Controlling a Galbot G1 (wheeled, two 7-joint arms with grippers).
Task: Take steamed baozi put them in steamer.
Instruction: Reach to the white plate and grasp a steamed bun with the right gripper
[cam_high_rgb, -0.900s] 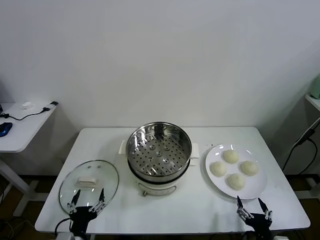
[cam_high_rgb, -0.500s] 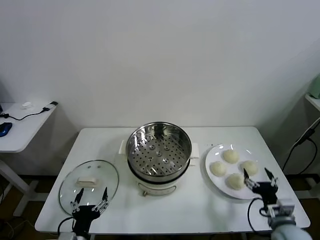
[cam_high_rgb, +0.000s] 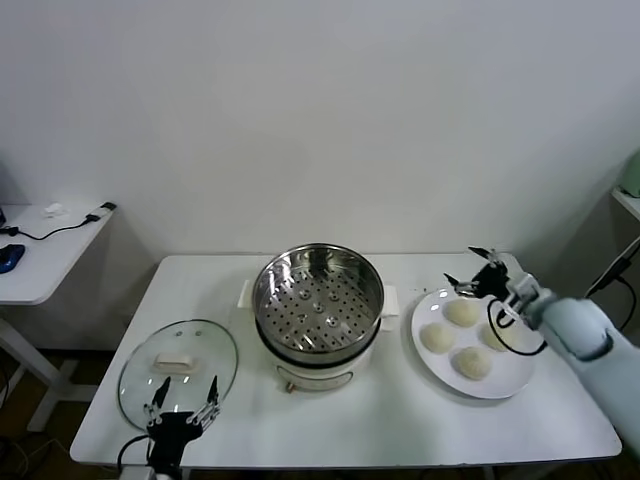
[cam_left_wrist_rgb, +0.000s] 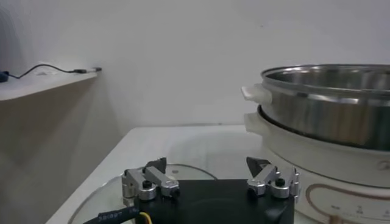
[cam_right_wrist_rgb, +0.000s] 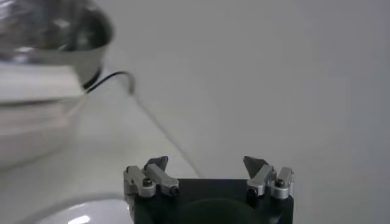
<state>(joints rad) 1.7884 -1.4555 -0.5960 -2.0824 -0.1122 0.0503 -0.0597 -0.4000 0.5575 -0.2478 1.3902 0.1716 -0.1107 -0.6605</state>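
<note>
— Buns (cam_high_rgb: 462, 337): all four on the plate (cam_high_rgb: 520, 380) near the table's (cam_high_rgb: 400, 420) right edge, none in the steamer (cam_high_rgb: 318, 300) at the middle. And the right gripper (cam_high_rgb: 478, 272)?

— Spread wide, empty, hovering over the plate's back rim, high above the rearmost bun (cam_high_rgb: 461, 312). Up from the front right corner within the last few seconds, so reaching in for a first pick, by the look of it.

— Left gripper (cam_high_rgb: 183, 412)?

— Parked at the front left edge beside the glass lid (cam_high_rgb: 178, 365), fingers apart, nothing held. Unmoved.

— Anything hard to make out?

— From the right wrist, only a sliver of plate and a blurred steamer; no bun visible. Contact with the bun: none.
</note>
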